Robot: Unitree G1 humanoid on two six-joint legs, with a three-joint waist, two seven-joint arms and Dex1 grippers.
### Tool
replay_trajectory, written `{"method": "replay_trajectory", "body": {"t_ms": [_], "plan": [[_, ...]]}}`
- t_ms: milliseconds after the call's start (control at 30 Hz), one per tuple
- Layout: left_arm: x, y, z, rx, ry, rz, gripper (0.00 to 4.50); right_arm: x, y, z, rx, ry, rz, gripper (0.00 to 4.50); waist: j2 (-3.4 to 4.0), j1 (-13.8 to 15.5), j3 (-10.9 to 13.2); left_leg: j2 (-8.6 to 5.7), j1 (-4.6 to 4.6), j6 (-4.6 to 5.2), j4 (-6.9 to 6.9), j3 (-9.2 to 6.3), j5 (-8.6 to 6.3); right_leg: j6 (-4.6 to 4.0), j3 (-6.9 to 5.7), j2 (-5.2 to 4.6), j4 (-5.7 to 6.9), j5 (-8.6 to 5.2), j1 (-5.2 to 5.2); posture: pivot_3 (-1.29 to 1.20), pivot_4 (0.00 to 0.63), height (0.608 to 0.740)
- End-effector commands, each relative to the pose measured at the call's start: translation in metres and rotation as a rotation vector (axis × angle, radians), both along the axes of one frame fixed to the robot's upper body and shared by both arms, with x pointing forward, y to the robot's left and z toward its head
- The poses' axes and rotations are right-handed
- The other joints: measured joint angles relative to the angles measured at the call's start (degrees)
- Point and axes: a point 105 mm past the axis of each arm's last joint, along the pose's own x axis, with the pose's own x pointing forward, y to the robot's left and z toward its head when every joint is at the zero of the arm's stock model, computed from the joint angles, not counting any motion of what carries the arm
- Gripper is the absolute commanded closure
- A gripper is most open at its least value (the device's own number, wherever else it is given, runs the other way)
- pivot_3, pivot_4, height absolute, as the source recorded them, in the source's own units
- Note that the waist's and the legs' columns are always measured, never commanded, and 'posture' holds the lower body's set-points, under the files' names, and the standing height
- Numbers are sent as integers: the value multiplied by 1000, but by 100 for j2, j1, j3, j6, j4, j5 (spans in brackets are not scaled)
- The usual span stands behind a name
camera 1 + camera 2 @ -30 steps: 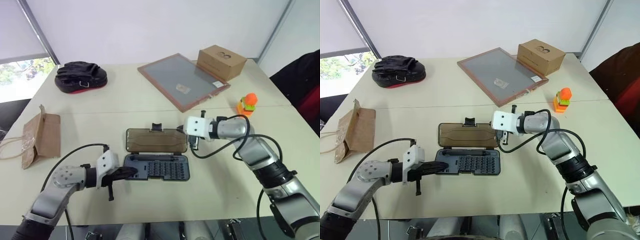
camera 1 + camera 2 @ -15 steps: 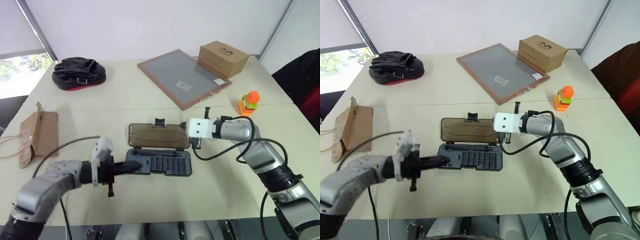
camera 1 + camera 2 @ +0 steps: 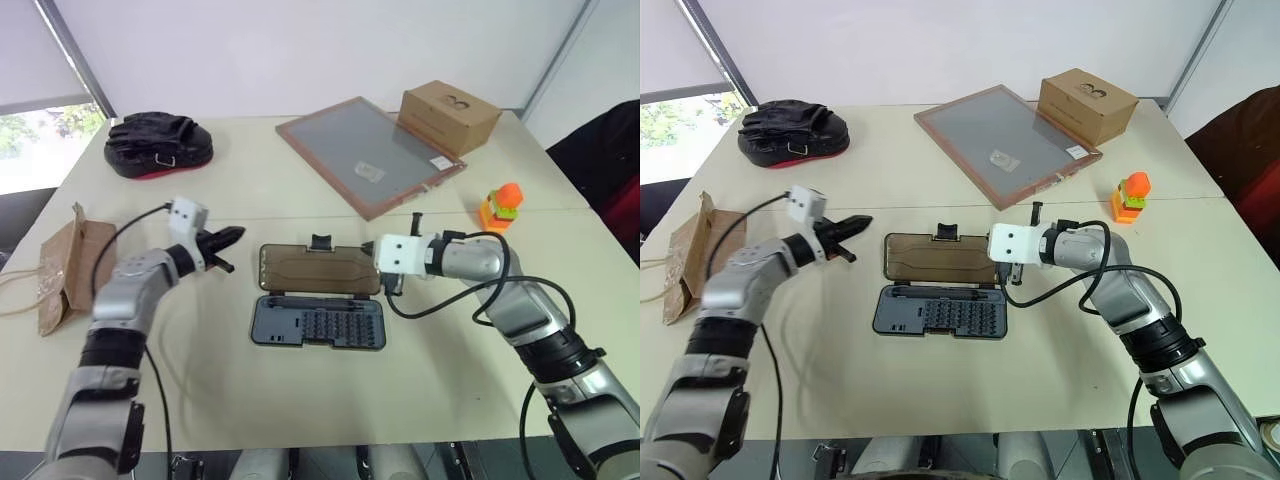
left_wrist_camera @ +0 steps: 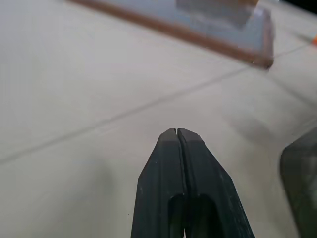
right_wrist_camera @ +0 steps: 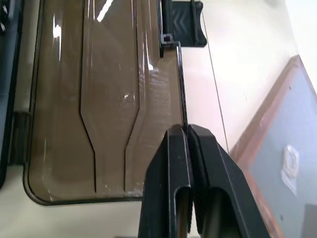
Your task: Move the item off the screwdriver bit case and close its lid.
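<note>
From the head view, the screwdriver bit case (image 3: 317, 322) sits open mid-bench with its lid (image 3: 318, 269) laid flat behind it, long axis running left-right, and the item (image 3: 497, 207) is already off it, well apart on the far right of the bench (image 3: 300, 400); the right tool (image 3: 391, 288) is just beside the lid's right end and clearly nearer, arm reaching in toward the left, while the left tool (image 3: 232, 236) hangs off the lid's left end, pointing right. Left wrist view: that tool's fingers (image 4: 166, 163) are pinched together on nothing over bare bench. Right wrist view: fingers (image 5: 171, 168) also pressed together, empty, right at the lid's edge near the latch tab (image 5: 182, 22), so I'd guess it flips the lid forward.
</note>
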Motion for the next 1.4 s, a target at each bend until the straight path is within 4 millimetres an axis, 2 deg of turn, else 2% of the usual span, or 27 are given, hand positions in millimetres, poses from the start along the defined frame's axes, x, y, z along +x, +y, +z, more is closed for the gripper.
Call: {"method": "replay_trajectory", "body": {"t_ms": [33,200,400,500,667,733,833,933,1000,1033,1067,1200,1400], "plan": [[4,-19,-1,7,1,-144,4500,5,3,18,30,-61,-5,4445,-3,-10,2,0,0,0,0,1,0,0,0,0,1,0,0,0,150,740],[4,-36,3,-71,50,-288,4500,6,4,17,27,-54,-2,4445,-8,-51,5,3,0,7,0,3,-4,0,0,3,5,0,-4,0,150,740],[0,-39,1,-81,102,-364,4500,3,8,17,34,-37,5,4445,-9,-32,5,3,-1,14,1,3,-7,1,1,3,5,0,-5,0,150,740],[-3,-39,-2,-80,124,-384,4500,0,9,16,42,-19,2,3542,-9,-26,6,3,-1,15,1,2,-7,1,0,3,6,0,-5,0,150,740],[-1,-37,-2,-89,129,-373,4500,-5,9,15,29,2,0,922,-9,-21,6,3,-2,15,1,1,-7,1,1,3,6,0,-5,0,150,740],[1,-35,-1,-86,123,-362,4500,-8,8,18,32,14,-8,42,-9,-19,6,3,-2,17,1,1,-9,1,0,3,6,0,-5,0,150,740],[2,-34,1,-85,116,-358,4500,-21,14,44,252,144,-20,42,-10,-15,6,3,-4,20,2,0,-10,1,0,2,6,0,-6,0,150,740],[2,-33,10,-109,105,-378,4500,-44,14,90,575,359,39,42,-9,-26,7,4,-6,21,2,-2,-11,1,1,1,9,0,-9,0,150,740],[0,-36,23,-156,98,-416,4500,-63,7,118,732,479,125,42,-9,-8,8,4,-10,23,2,-8,-12,1,0,-1,11,1,-13,0,150,740],[-2,-38,30,-178,96,-443,4500,-68,2,125,769,498,140,42,-9,-6,7,4,-14,24,3,-9,-13,0,-1,-2,10,1,-15,0,150,740],[-5,-41,36,-193,96,-477,4500,-70,-2,130,796,503,140,42,-11,5,7,4,-15,25,2,-11,-13,0,-1,-2,10,1,-15,0,150,740],[-32,-53,47,-169,123,-647,4500,-55,-19,129,866,477,10,42,-11,-10,7,0,-32,29,2,-18,-17,-1,-7,-9,6,1,-25,0,150,740],[-101,-64,44,12,206,-926,4500,-40,-34,129,987,466,-84,42,3,-56,5,7,-64,8,-1,6,-4,0,19,-13,20,1,-78,0,150,740]]}}
